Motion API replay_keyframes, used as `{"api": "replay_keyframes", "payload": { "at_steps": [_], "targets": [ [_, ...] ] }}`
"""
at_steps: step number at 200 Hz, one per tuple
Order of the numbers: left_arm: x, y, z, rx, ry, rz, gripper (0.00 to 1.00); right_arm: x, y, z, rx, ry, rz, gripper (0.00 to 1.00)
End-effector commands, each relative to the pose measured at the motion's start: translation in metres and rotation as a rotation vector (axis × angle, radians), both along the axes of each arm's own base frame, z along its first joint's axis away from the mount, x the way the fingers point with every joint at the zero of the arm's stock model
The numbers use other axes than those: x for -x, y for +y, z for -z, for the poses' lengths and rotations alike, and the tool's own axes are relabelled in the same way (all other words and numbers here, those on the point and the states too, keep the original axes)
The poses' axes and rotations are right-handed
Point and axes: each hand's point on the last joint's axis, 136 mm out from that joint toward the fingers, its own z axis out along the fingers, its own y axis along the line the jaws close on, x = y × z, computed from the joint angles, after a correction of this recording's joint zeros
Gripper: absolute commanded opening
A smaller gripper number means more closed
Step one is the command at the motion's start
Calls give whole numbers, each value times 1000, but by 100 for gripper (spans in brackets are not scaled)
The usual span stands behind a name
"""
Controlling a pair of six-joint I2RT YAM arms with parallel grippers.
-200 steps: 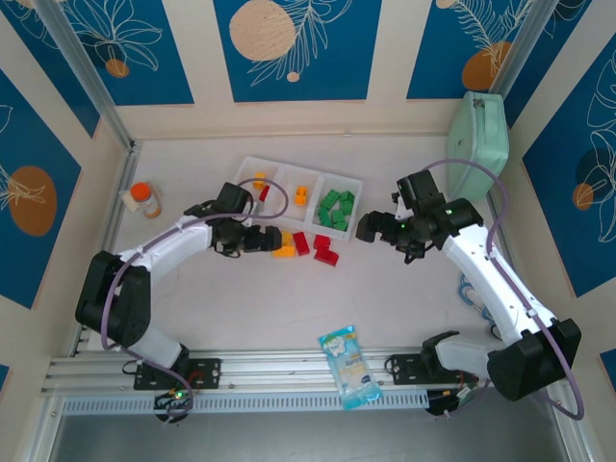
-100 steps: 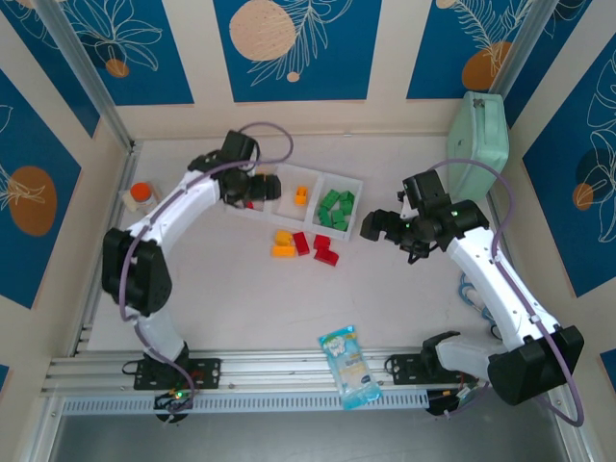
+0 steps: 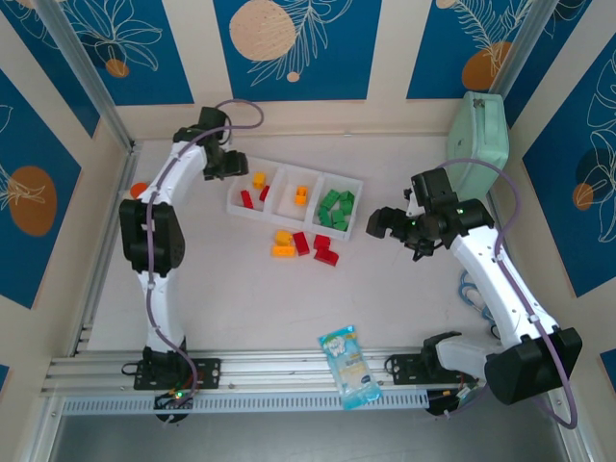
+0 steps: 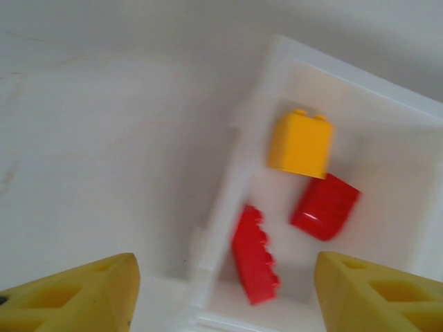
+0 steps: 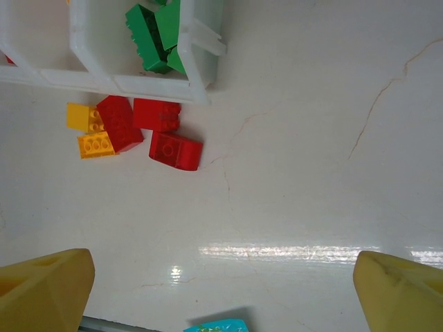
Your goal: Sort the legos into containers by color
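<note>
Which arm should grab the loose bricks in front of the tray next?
Right, probably. The right gripper is open and nearer the loose bricks, which show in its wrist view; the left gripper is farther off, at the tray's far left corner.

The left gripper is no longer down by the loose bricks; its arm now reaches up to the back-left corner of the tray. The right gripper sits a touch farther right than before.

Glossy plastic is seen on the legos, translucent white plastic on the containers, a smooth sheen on the counter.
</note>
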Motion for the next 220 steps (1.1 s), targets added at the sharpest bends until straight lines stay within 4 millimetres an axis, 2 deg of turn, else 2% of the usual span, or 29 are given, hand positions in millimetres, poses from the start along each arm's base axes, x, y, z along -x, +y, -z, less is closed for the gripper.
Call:
{"api": "replay_keyframes", "payload": {
  "at_steps": [1, 31, 57, 85, 110, 147, 185, 207, 220],
  "targets": [
    [-8, 14, 5, 36, 13, -32, 62, 0, 4, 0, -24, 4, -28, 95],
    [-17, 23, 28, 52, 61, -69, 53, 0, 4, 2, -31, 6, -31, 94],
    [-16, 16, 44, 87, 107, -65, 47, 2, 0, 1, -27, 2, -26, 93],
    [-1, 10, 60, 112, 160, -65, 41, 3, -2, 0, -38, -3, -17, 92],
    [22, 10, 67, 126, 192, -71, 39, 5, -1, 1, -48, -2, -21, 92],
    [65, 1, 59, 185, 183, -84, 38, 7, -1, 3, -55, -5, -19, 91],
    [114, -22, 48, 198, 185, -36, 39, 8, 0, 0, -66, -16, -21, 91],
    [129, -15, 21, 144, 130, 6, 46, 9, -1, -1, -66, -20, -25, 91],
    [130, -10, -12, 102, 56, 68, 56, 10, -2, -1, -65, -20, -26, 91]
  ]
}}
